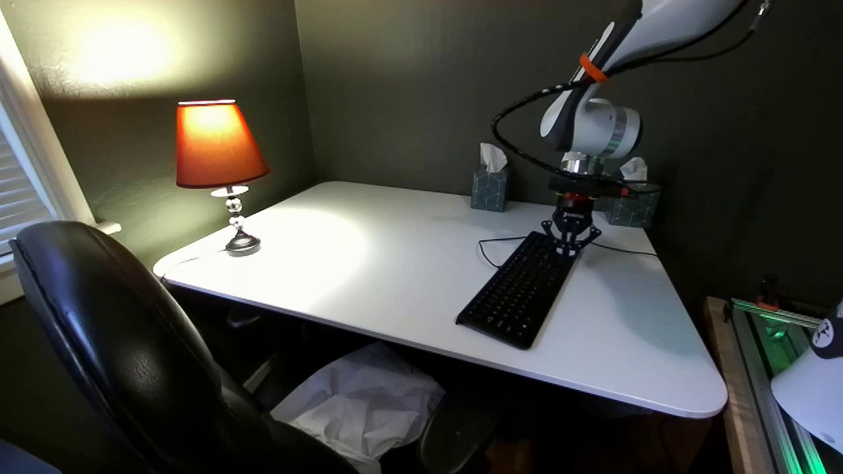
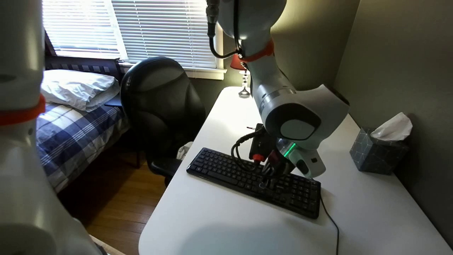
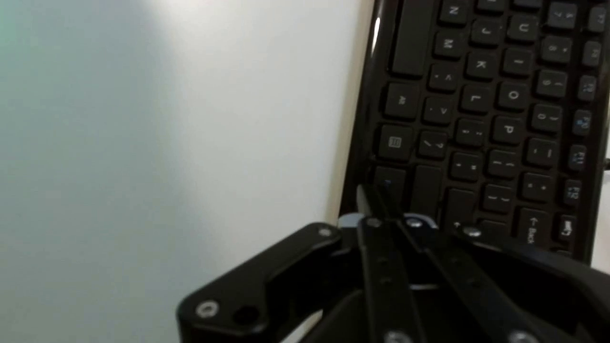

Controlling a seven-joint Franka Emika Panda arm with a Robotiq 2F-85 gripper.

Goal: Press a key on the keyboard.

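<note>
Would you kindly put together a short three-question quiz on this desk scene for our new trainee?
1. Short answer: in the wrist view, which letter key on the keyboard sits next to the O key, in its row, on the side nearer the gripper?
2. True or false: the gripper stands wide open.
3. Multiple choice: what glows on the desk? (a) a candle (b) a lamp (c) a monitor

Key: 1. P key. 2. False; it is shut. 3. b.

The arm (image 2: 272, 76) is whitish, with rounded joints (image 1: 596, 128), dark trim (image 2: 274, 122) and an orange band (image 1: 593, 68). A black cable (image 1: 520, 103) loops beside it. A green stripe (image 2: 290, 149) shows; the black end effector (image 3: 374, 190) has silver screws (image 3: 207, 308).
</note>
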